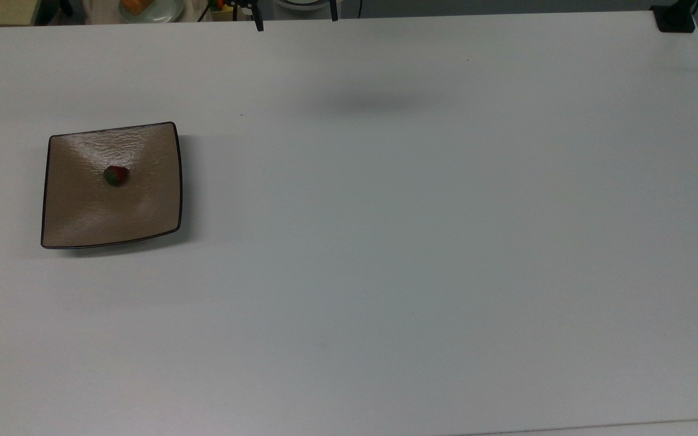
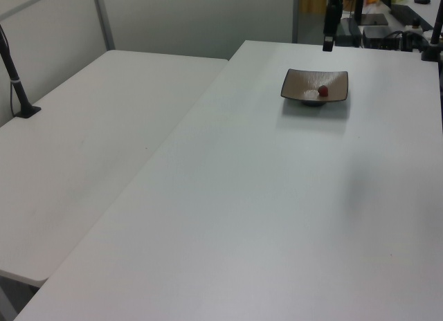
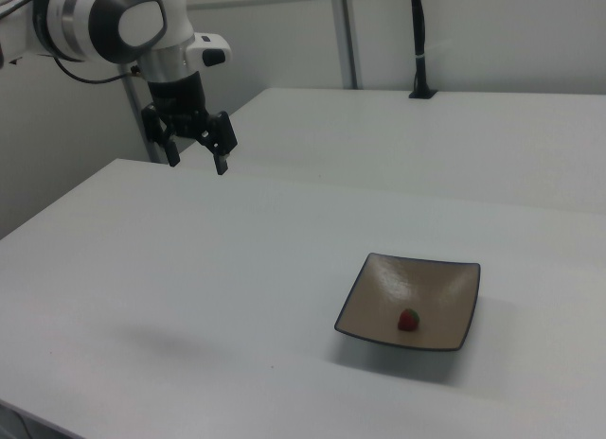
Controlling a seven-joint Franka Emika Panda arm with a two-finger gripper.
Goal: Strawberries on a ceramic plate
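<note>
White tables, pale wall, grey post

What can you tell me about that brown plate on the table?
The ceramic plate is square, glossy tan-brown, with a thin dark rim, rounded corners and edges curving slightly upward. It sits flat on the white table, toward the top view's left. One small strawberry rests near its middle. Nothing else touches it.

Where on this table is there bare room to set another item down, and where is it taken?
The table is bare from the ceramic plate across to the top view's right edge, and along the near edge. The only taken patch is the plate, holding the strawberry. The gripper, fingers open, hangs above the table's edge.
</note>
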